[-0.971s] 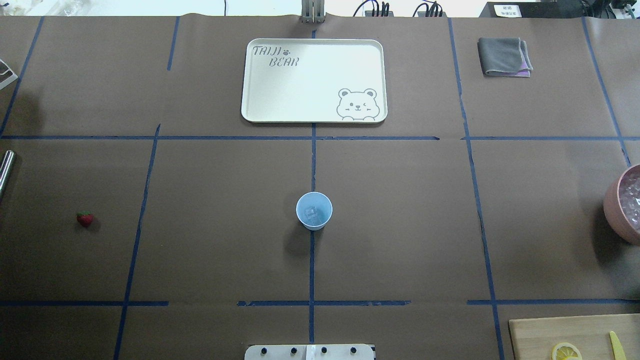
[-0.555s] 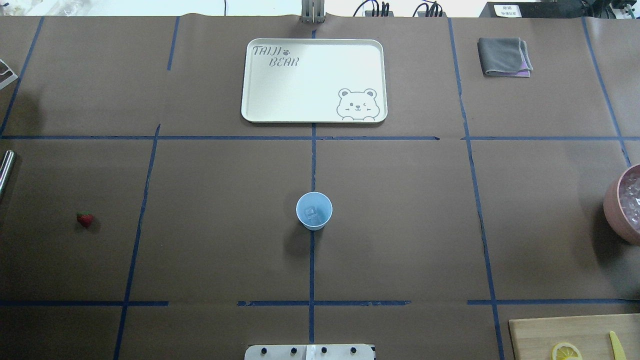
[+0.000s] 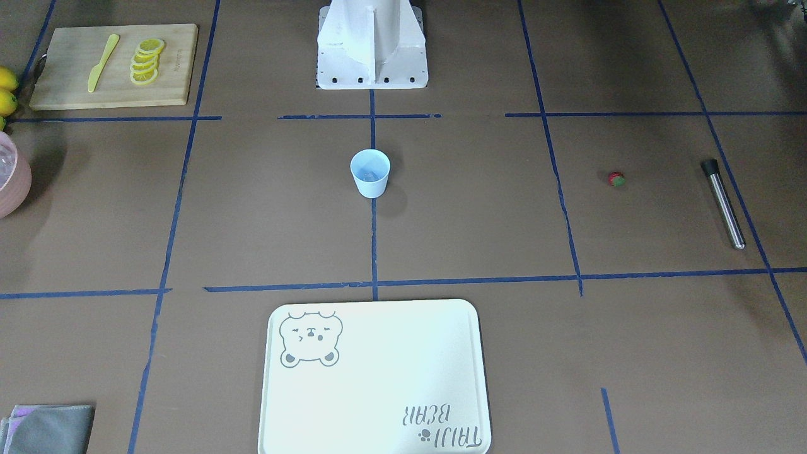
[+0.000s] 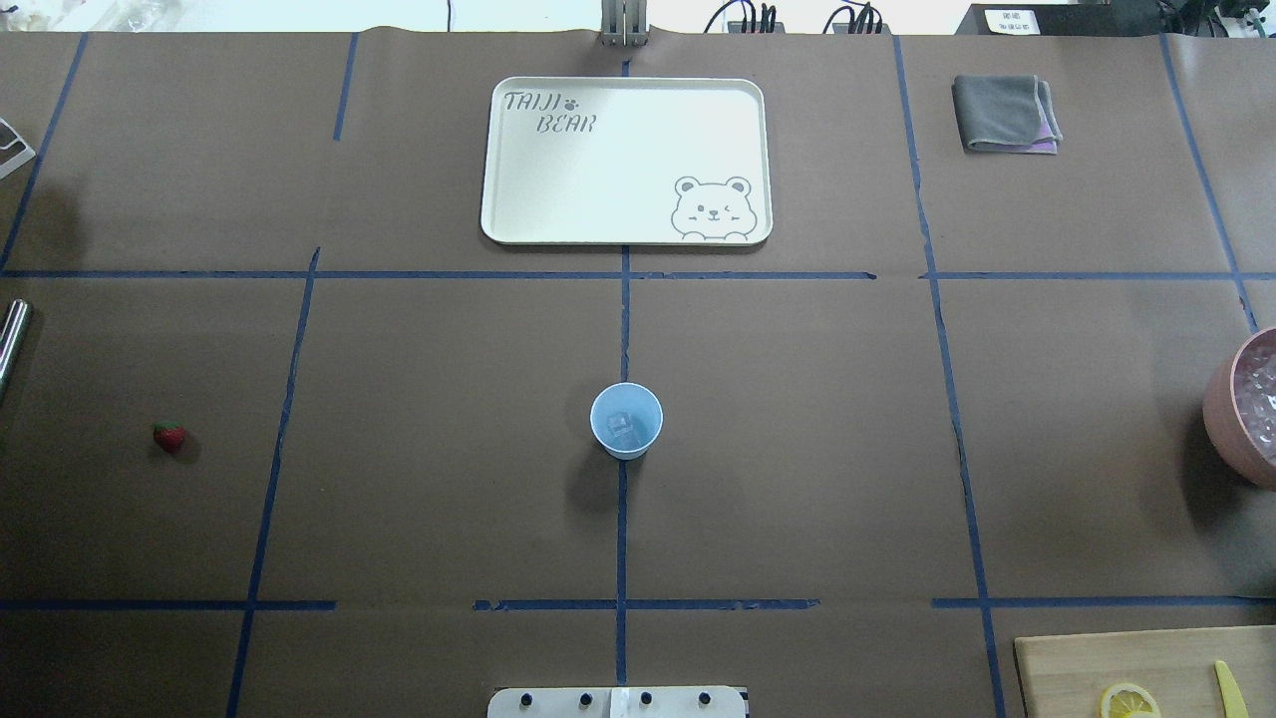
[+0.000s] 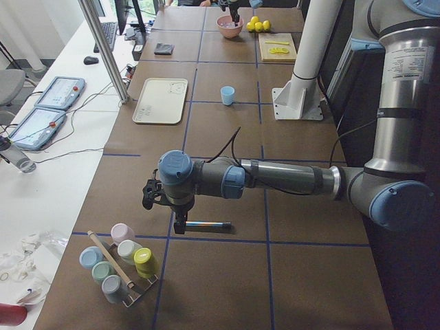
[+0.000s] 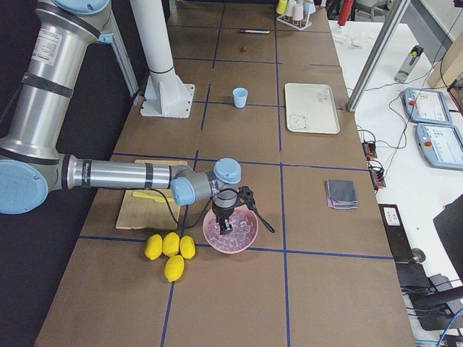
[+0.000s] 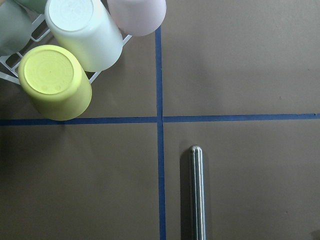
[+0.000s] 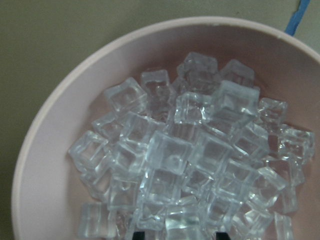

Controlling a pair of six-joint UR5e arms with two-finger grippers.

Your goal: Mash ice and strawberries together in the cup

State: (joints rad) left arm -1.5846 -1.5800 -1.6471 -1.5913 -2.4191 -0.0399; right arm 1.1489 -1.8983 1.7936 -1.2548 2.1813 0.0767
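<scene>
Looks like the filling step, not yet mashing. One cube of ice (image 4: pixel 620 427) inside the cup (image 4: pixel 644 403) at the centre; strawberry (image 4: pixel 169 436) lying well apart toward the left. Over the pink bowl (image 8: pixel 50 135), right gripper (image 6: pixel 228 225) with fingertips apart, nothing clearly held. Above the steel rod (image 7: pixel 197 195), left gripper (image 5: pixel 180 227); cannot tell how wide. Next, probably: a careful pinch on another ice cube, then into the cup.

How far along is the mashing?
Done: one ice cube sits in the cup. In hand: nothing visibly held; the right hand hangs over the ice bowl, the left hand over the rod. Left: the strawberry lies on the table; no mashing yet.
</scene>
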